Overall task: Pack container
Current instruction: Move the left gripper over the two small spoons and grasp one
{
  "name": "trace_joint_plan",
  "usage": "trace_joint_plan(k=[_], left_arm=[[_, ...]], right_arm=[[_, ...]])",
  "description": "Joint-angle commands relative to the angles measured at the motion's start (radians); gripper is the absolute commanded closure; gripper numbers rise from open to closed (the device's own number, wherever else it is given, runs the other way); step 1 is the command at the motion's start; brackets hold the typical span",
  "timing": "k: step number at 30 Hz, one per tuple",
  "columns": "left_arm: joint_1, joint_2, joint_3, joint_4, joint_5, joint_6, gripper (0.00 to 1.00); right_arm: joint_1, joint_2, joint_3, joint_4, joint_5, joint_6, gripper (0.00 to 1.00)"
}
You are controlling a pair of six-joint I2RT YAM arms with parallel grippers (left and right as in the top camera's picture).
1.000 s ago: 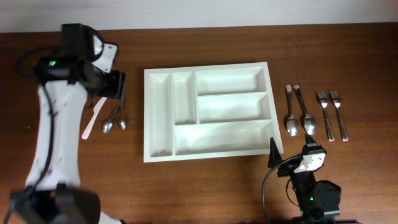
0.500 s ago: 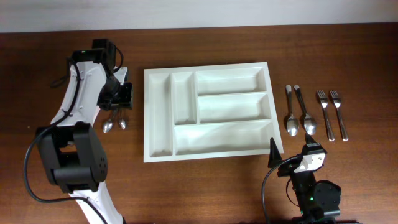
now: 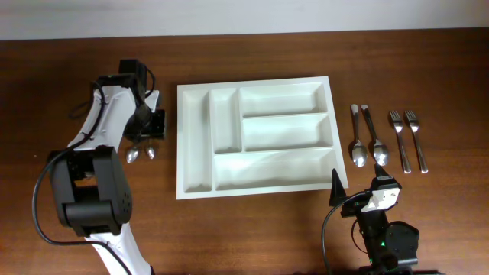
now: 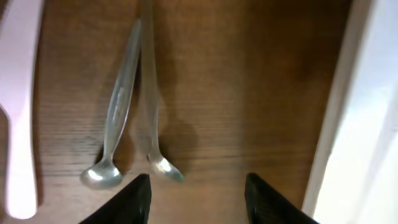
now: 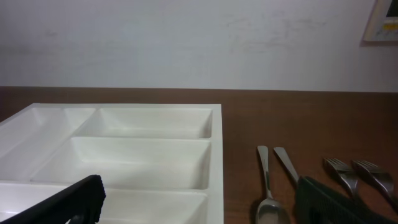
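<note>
While the left gripper (image 4: 198, 186) hangs low over the table, its 2 fingers stand about half open with nothing between them. Just ahead of its tips lie 2 small spoons (image 4: 148, 93), bowls toward it. A pale pink utensil (image 4: 17, 124) lies further to its left and the white tray (image 4: 373, 124) close on its right. The right gripper (image 5: 199, 193) is spread open, holding nothing. The tray lies ahead to its left, 2 large spoons (image 5: 266, 186) and 2 forks (image 5: 348, 171) ahead to its right.
</note>
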Motion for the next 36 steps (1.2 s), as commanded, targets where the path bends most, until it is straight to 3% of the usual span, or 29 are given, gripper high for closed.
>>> trace_joint_plan(k=[1,23,30,36], left_arm=[[0.021,0.002,-0.032,0.031,-0.014,-0.01,0.5],[0.059,0.002,-0.188,0.182,-0.014,-0.01,0.55],[0.059,0.002,-0.194,0.19,-0.013,-0.01,0.85],[0.059,0.002,-0.193,0.195,-0.011,-0.01,0.98]], right_arm=[[0.005,-0.007,-0.005,-0.006,0.008,0.008,0.01],[0.005,-0.007,-0.005,-0.006,0.008,0.008,0.01],[0.005,-0.007,-0.005,-0.006,0.008,0.008,0.01],[0.005,-0.007,-0.005,-0.006,0.008,0.008,0.01]])
